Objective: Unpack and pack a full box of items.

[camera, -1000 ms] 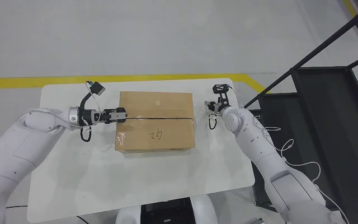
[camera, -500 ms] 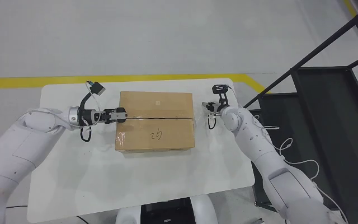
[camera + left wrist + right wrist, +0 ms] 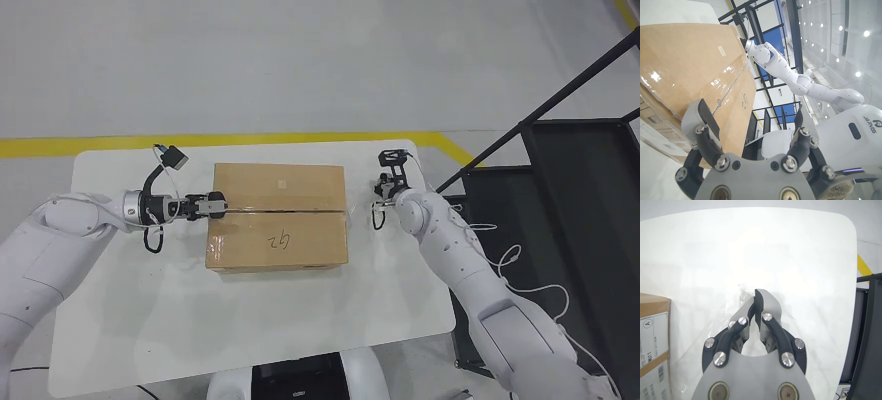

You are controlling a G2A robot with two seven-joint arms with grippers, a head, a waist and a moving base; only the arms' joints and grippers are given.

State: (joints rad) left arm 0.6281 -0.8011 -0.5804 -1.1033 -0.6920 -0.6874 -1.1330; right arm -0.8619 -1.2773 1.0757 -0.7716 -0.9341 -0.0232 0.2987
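The released left hand (image 3: 222, 207) sits at one end of the cardboard box (image 3: 278, 215). The right hand (image 3: 755, 296) pinches clear tape (image 3: 723, 321) near the tabletop's (image 3: 130, 300) right edge.

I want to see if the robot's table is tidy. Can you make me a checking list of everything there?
Surface: white table, box at its middle.
Job's things: box shut, clear tape along its top seam.
Clutter: nothing seen.
Grippers: left gripper open at the box's left end, by the seam; right gripper shut, seemingly on a loose tape end, just off the box's right end.
Cables: black cable loops at the left wrist; white cable along the right arm.
Surroundings: yellow line on the floor; dark rack beside the table.
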